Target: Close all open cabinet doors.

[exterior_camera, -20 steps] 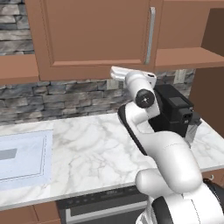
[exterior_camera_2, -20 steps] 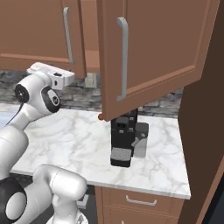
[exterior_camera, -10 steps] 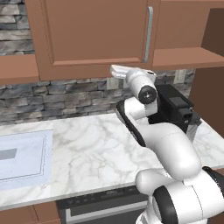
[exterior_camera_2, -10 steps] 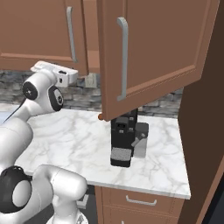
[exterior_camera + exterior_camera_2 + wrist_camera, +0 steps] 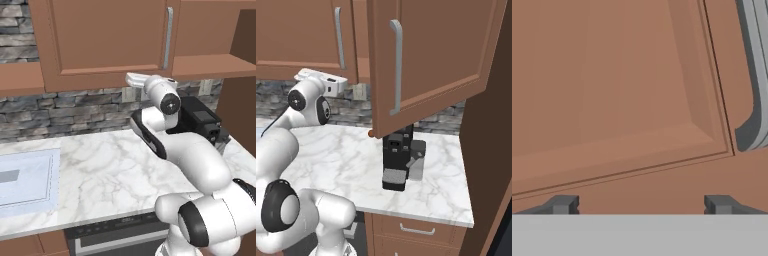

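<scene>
Hand risen toward cabinet door (image 5: 612,80) — gripper (image 5: 641,204) fingers apart, handle (image 5: 757,75) beside.

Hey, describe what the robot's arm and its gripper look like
The arm is glossy white with rounded segments and dark grey to black joint bands, plus a round dark cap with a pale centre at one joint. The gripper has two small dark grey fingertips.
</scene>
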